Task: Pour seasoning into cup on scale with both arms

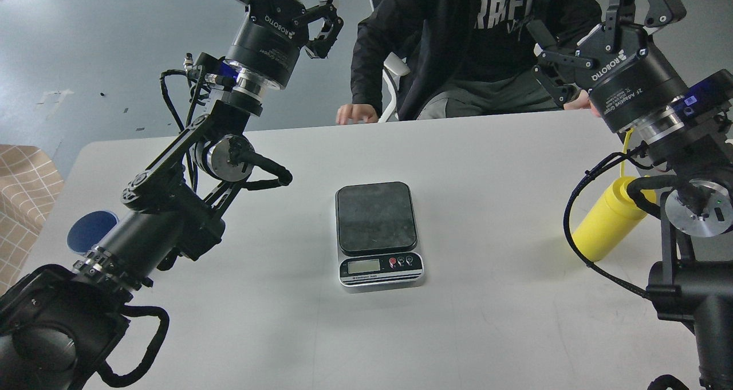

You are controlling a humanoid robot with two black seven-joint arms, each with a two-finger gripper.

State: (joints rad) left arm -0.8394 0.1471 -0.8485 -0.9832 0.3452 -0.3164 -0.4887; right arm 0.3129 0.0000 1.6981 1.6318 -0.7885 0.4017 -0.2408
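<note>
At your three o'clock stands the yellow seasoning bottle (607, 224); dead centre, the scale (378, 235) shows a black platform, silver base and one red button. At nine o'clock, the cup's (91, 231) blue mouth shows.

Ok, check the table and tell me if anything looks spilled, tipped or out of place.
Nothing looks spilled or tipped. The scale sits flat mid-table with its platform bare. The cup is still off it at the left edge, slightly hidden behind the left arm. The seasoning stands at the right, partly hidden.
</note>
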